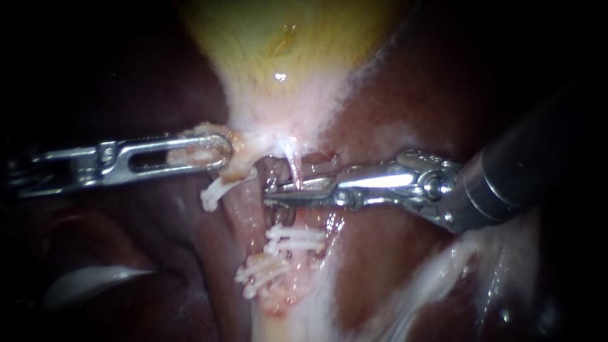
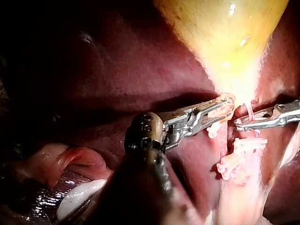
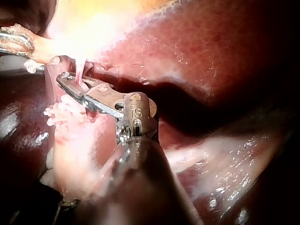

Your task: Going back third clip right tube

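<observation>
Currently, left instrument [image 1: 218, 152]: jaws clamped on gallbladder neck [image 1: 266, 133].
Right instrument [image 1: 297, 192]: jaws around the thin right tube.
Clips [image 1: 294, 237]: white, across the tube [image 1: 278, 320] below those jaws.

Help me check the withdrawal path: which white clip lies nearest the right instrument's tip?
The topmost clip on the right tube, just below the right instrument; lower clips sit farther, a lone clip beside the left instrument.

Close endoscope, two wrist cameras from opposite sides, clips [image 1: 292, 235] common.
</observation>
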You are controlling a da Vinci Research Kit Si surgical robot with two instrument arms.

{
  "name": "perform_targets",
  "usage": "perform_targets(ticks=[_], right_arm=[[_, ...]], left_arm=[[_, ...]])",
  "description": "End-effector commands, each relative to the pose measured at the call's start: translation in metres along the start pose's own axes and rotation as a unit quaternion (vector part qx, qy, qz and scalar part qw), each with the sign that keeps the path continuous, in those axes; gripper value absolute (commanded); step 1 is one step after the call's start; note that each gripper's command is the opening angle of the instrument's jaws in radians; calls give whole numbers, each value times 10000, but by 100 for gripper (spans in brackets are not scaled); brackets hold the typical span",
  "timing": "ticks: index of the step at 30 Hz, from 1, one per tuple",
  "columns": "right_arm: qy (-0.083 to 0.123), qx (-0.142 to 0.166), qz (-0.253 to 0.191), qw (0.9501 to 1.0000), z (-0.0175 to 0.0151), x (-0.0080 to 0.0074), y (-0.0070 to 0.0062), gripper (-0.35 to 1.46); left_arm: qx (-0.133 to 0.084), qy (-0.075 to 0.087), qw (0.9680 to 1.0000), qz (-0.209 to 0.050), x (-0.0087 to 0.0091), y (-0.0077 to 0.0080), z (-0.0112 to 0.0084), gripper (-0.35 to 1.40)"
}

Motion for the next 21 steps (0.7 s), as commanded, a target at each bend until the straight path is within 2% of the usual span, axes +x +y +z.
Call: perform_targets(ticks=[1,9,10,12,13,14,21], right_arm=[[11,8,0,10000,0,0,0,-35],[23,83,3,10000,-1,1,-2,-35],[29,171,31,9998,0,0,-2,-27],[114,224,-101,9996,3,-5,-5,9],[128,227,-166,9995,7,-6,-6,32],[130,222,-229,9994,10,-7,-6,42],[148,194,-725,9971,31,-18,-5,50]], left_arm=[[-2,-2,10000,2,0,0,0,-35],[-10,-8,10000,5,2,-3,1,-35],[-10,-9,10000,6,3,-3,1,-35],[-12,-10,10000,8,3,-3,1,-35],[-13,-11,10000,9,4,-3,1,-35],[-25,-18,10000,9,4,-3,1,-35],[-29,-22,10000,13,5,-3,2,-35]])
